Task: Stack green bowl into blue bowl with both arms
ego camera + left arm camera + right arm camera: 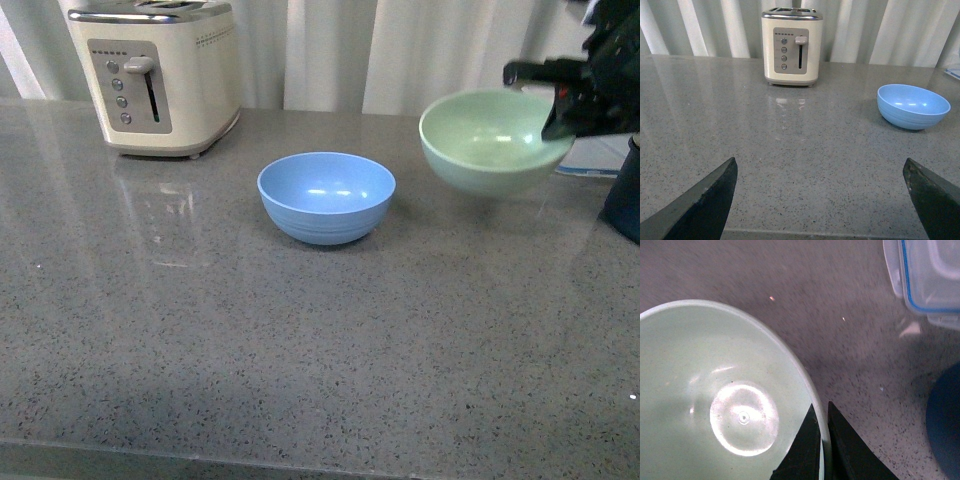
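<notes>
At the right rear of the surface (200,330), the right fingers (802,452) pinch the rim of the green bowl (490,140), one inside, one outside. The blue bowl (326,197) stands apart to its left with free room around its rim; the left fingers (705,205) are spread wide, holding nothing.

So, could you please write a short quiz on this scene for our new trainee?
1. True or false: the green bowl already sits inside the blue bowl.
2. What is the right gripper pinching? A. nothing B. the green bowl's rim C. the blue bowl's rim
3. Fill in: the left gripper has its jaws ____, with nothing between them.
Key: 1 false, the blue bowl is empty; 2 B; 3 open.
</notes>
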Available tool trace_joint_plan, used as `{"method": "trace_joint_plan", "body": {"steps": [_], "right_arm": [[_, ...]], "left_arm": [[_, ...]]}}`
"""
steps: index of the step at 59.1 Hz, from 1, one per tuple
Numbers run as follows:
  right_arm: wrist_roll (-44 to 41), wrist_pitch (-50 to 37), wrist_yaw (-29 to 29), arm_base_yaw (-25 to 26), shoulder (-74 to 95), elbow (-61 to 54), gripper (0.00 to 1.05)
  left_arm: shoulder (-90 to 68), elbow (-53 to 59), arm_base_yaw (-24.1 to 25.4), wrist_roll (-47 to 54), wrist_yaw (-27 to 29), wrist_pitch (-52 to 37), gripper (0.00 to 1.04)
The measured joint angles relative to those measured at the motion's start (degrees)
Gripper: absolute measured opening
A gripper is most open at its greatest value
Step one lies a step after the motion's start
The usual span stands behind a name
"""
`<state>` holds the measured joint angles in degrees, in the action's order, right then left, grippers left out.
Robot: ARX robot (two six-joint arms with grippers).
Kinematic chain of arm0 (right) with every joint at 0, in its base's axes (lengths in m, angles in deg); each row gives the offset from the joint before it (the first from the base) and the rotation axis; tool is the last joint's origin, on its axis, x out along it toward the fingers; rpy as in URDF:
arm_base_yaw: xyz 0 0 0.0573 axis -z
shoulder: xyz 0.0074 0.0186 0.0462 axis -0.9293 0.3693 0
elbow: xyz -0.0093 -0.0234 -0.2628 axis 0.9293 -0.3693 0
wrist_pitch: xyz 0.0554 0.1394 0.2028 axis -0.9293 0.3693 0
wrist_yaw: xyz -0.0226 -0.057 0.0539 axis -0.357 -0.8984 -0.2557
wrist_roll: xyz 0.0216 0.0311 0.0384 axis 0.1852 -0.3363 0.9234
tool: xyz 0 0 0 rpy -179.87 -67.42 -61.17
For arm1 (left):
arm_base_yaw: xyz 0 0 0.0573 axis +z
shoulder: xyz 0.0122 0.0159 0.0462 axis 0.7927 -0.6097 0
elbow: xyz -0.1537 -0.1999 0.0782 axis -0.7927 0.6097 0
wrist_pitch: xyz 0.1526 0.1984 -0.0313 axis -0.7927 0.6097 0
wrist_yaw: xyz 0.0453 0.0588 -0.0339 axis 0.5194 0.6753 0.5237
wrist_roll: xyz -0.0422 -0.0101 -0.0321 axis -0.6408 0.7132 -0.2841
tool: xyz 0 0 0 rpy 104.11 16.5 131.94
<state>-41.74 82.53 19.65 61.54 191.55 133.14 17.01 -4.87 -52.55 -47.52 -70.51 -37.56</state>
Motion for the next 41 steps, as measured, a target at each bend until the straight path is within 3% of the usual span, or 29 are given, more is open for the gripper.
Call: {"method": "trace_joint_plan", "body": {"steps": [25,41], "right_arm": [[1.29,-6.38,2.19,-12.28,1.92,-1.14,0.01],[2.08,-7.61,0.17,-13.03,7.45,0.22,0.01]], "left_arm": [[0.0,0.0,0.0,0.0,0.02,0.0,0.98],[0.0,0.0,0.0,0.0,0.02,0.0,0.98]]}}
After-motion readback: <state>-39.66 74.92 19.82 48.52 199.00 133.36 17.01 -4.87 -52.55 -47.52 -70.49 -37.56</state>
